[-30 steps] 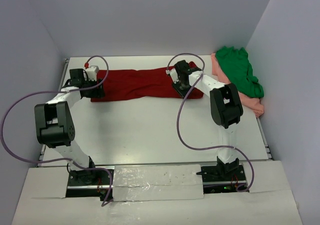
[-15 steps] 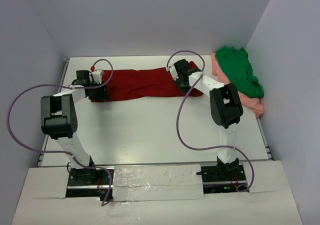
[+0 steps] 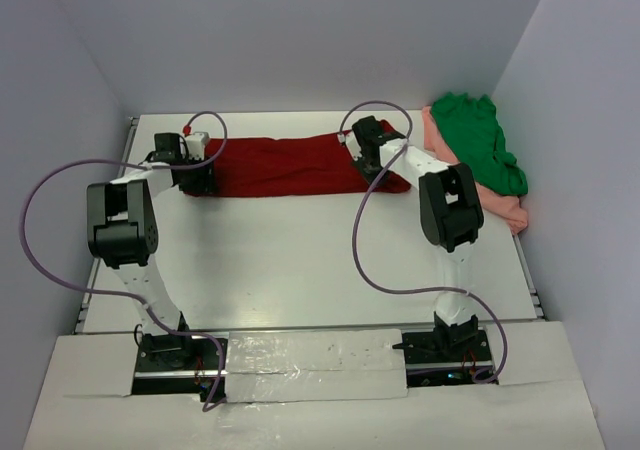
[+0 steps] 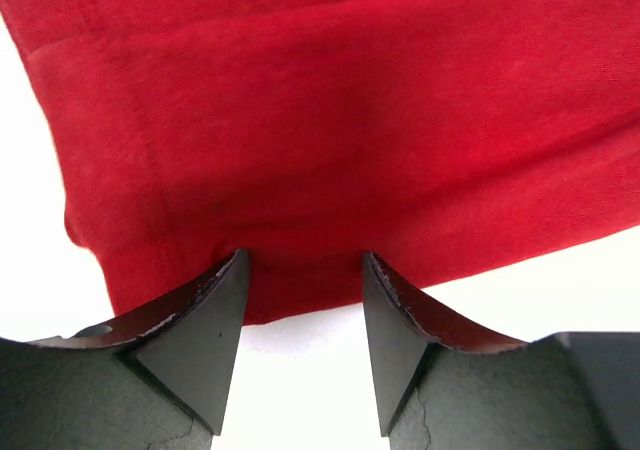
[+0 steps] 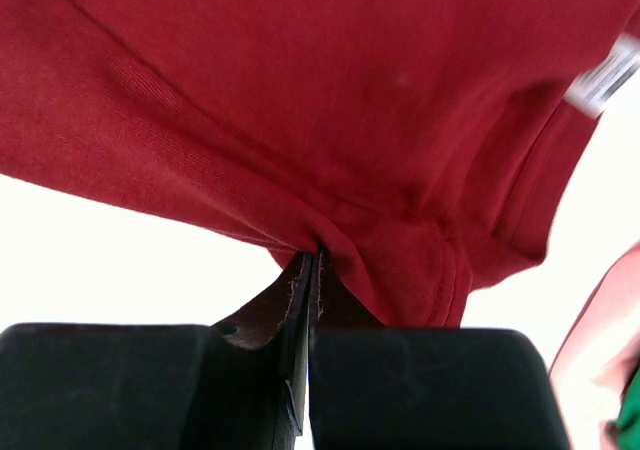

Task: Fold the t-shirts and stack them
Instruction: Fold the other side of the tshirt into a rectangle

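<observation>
Dark red t-shirt lies long axis L–R across far side of table: right gripper pinched shut on near edge at R end, left gripper at L end, jaws apart astride near hem, no grip yet.

Bright, even light, soft shadows; wrist views burn the table white, dark red t-shirt in focus.

Flat t-shirt across table; at its right, upper t-shirt on lower t-shirt.
</observation>
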Controlling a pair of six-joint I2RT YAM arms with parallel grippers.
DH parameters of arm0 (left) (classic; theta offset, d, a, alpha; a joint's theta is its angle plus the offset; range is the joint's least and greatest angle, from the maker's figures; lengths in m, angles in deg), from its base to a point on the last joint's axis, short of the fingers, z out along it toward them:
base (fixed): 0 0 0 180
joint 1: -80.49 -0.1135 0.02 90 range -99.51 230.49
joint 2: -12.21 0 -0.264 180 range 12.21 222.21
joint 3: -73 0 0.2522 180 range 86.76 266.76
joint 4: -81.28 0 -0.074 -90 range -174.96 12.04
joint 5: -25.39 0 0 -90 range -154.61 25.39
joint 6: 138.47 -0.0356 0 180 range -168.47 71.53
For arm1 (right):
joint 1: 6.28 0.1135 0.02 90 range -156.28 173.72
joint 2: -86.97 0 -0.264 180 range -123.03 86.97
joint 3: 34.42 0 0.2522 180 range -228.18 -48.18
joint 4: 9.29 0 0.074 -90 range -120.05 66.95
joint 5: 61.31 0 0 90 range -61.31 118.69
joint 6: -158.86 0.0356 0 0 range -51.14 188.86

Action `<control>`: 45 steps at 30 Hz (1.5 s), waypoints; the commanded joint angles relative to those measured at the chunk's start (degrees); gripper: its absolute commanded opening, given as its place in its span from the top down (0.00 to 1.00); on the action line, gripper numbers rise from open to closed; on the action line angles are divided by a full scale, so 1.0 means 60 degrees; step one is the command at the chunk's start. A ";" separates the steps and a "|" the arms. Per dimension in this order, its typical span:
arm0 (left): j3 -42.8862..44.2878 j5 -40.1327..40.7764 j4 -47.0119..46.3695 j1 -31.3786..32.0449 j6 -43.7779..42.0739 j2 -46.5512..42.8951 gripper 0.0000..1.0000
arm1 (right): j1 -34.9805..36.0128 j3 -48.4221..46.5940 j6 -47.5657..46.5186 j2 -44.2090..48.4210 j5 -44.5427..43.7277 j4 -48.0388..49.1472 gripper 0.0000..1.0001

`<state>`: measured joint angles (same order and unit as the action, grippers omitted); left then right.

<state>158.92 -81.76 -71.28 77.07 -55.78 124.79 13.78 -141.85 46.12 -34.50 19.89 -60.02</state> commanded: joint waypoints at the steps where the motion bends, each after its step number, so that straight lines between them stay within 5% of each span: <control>1: 0.0073 -0.0028 0.0387 0.0057 -0.0203 0.0383 0.42 | -0.0426 -0.0443 0.0157 -0.0116 -0.0555 -0.0927 1.00; 13: -0.0469 -0.0306 0.1324 0.0057 -0.0553 -0.0378 0.41 | -0.0852 0.0421 0.0011 0.0616 -0.0189 -0.1367 1.00; 21: -0.0674 -0.1301 0.2189 0.0057 -0.1198 -0.1534 0.35 | -0.0837 0.0874 -0.0238 0.1303 0.1392 -0.0841 0.59; 27: -0.0397 -0.1814 0.2892 0.0043 -0.1726 -0.2560 0.33 | -0.0779 0.1197 -0.0311 0.2124 0.2359 -0.0592 0.57; 34: -0.1332 -0.0954 0.0143 0.0043 -0.0616 -0.4113 0.36 | -0.0779 0.2279 -0.0370 0.3646 0.2886 0.0286 0.60; 37: -0.1043 -0.0586 -0.0463 0.0043 -0.0350 -0.3212 0.46 | -0.0793 0.2486 -0.0137 0.4379 0.2990 0.0419 0.67; 40: -0.0192 -0.0337 -0.0402 0.0043 -0.0144 -0.1981 0.80 | -0.0793 0.2603 0.0069 0.5097 0.2931 0.0405 0.99; 42: 0.0028 -0.0146 -0.0796 0.0043 0.0016 -0.1494 0.94 | -0.0823 0.2647 0.0128 0.5434 0.2814 0.0332 1.00; 45: 0.0482 -0.0131 -0.0785 0.0043 0.0119 -0.0659 0.98 | -0.0823 0.2750 0.0201 0.6078 0.2625 0.0185 1.00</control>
<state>158.36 -83.90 -73.21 77.38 -57.12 118.10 9.21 -126.35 46.06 -2.96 36.50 -60.09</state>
